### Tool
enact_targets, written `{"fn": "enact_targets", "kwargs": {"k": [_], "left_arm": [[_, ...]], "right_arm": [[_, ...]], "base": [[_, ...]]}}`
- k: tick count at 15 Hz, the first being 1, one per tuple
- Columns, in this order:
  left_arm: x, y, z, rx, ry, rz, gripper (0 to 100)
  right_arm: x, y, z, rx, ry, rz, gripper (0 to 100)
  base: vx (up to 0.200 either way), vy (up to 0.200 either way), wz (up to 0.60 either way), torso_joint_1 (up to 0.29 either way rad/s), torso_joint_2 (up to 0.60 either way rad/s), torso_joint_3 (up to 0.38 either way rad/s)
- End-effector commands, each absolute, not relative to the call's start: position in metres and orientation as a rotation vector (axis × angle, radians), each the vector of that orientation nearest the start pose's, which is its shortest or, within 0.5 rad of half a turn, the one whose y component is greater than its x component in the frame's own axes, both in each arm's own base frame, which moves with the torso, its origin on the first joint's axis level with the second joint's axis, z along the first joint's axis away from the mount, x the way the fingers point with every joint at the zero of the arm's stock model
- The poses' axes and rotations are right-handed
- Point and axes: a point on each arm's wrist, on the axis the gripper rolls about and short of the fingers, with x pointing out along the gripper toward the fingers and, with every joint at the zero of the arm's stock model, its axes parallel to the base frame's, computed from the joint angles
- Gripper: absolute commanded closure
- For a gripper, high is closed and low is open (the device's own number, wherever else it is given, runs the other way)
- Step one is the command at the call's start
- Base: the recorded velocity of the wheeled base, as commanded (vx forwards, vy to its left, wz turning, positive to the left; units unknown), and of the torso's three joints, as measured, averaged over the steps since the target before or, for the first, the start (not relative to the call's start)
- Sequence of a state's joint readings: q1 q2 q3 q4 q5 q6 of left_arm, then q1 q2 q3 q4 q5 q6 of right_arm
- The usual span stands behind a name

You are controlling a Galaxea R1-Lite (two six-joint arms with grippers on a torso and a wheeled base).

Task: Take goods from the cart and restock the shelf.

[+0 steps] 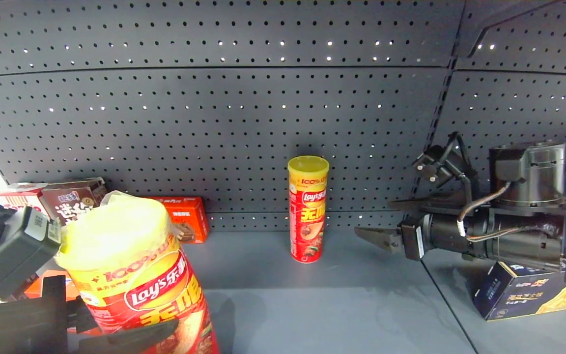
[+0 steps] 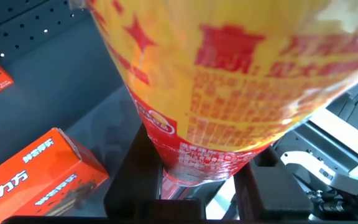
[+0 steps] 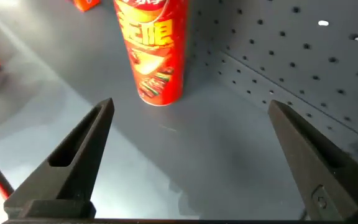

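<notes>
Restocking at the shelf (image 1: pixel 312 305), 2 crisp cans in play. The left claw (image 2: pixel 194 186) pinches the held can (image 1: pixel 135 275) around the middle of its body, so the can leans above the shelf's left part, close to the orange box (image 1: pixel 187 216) and the brown box (image 1: pixel 74 199). The standing can (image 1: pixel 307 209) is upright near the pegboard panel (image 1: pixel 243 123). The right claw (image 1: pixel 375 216), jaws spread and holding nothing, hovers just beside that can, with the dark blue box (image 1: pixel 523 290) below the arm. Likely hazards: (1) with a mid-body grip on a tall can, it may pivot or slip in the claw; (2) set down while leaning, it may topple and roll; (3) a sideways sweep could strike the orange box or the standing can; (4) a small drift of the right claw could tip the standing can.
</notes>
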State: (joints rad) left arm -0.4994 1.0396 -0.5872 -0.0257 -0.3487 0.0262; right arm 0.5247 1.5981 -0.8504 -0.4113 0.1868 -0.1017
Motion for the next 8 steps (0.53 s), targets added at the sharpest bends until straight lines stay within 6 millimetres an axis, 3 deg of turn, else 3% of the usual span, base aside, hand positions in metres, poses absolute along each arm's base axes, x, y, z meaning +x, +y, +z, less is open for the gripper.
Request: {"fn": "enact_targets", "kwargs": {"k": [1,6,8], "left_arm": [[0.111,-0.069,0.208,0.057,0.427,-0.841,100],[0.111,-0.069,0.209,0.06,0.423,-0.843,100],[0.111,-0.069,0.209,0.062,0.424,-0.843,100]], "right_arm": [[0.254,0.152,0.196,-0.164,0.32,0.747,0],[0.274,0.161,0.197,-0.177,0.281,0.854,0],[0.288,0.161,0.187,-0.18,0.257,0.855,0]], "base": [[0.0,0.0,0.0,0.0,0.0,0.0],[0.0,0.0,0.0,0.0,0.0,0.0],[0.0,0.0,0.0,0.0,0.0,0.0]]}}
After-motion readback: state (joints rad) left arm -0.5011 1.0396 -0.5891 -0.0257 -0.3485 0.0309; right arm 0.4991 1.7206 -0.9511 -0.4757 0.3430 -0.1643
